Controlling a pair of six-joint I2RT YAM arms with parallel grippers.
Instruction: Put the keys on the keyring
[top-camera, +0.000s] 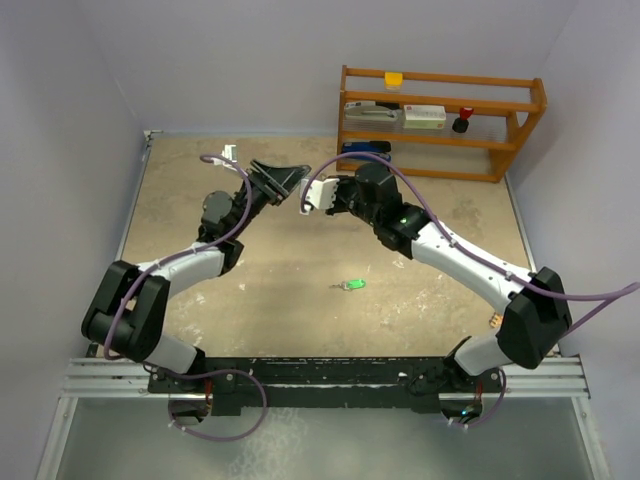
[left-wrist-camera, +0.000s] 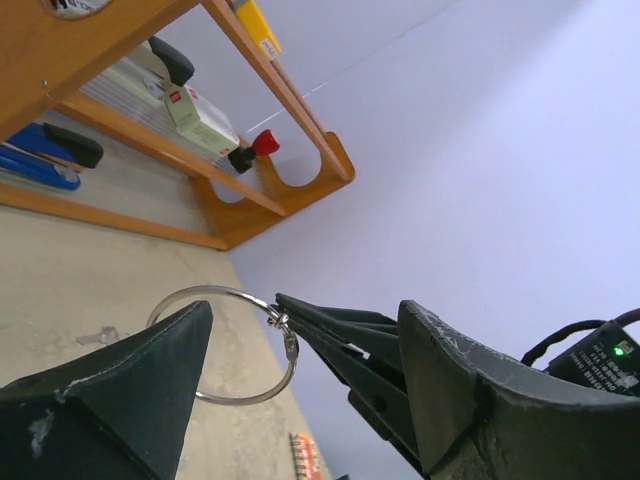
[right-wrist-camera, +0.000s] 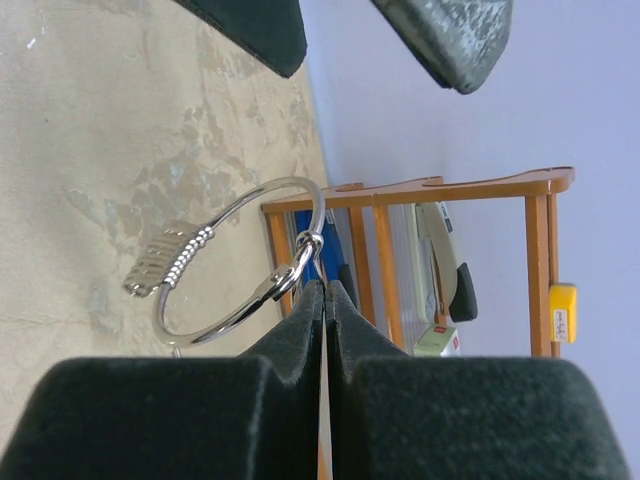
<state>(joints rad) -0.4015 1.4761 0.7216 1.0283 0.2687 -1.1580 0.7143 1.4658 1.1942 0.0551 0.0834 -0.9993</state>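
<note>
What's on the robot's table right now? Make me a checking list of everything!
Surface: tan blotchy table, no spills seen.
Job's things: keyring held up off the table; green key lying alone mid-table; other keys bunched on the keyring.
Clutter: blue tool by the shelf's foot.
Grippers: right gripper shut on the keyring's clasp; left gripper open, facing it.
Cables: purple cables along both arms, clear of the key.
Surroundings: wooden shelf at the far right; pale walls.
</note>
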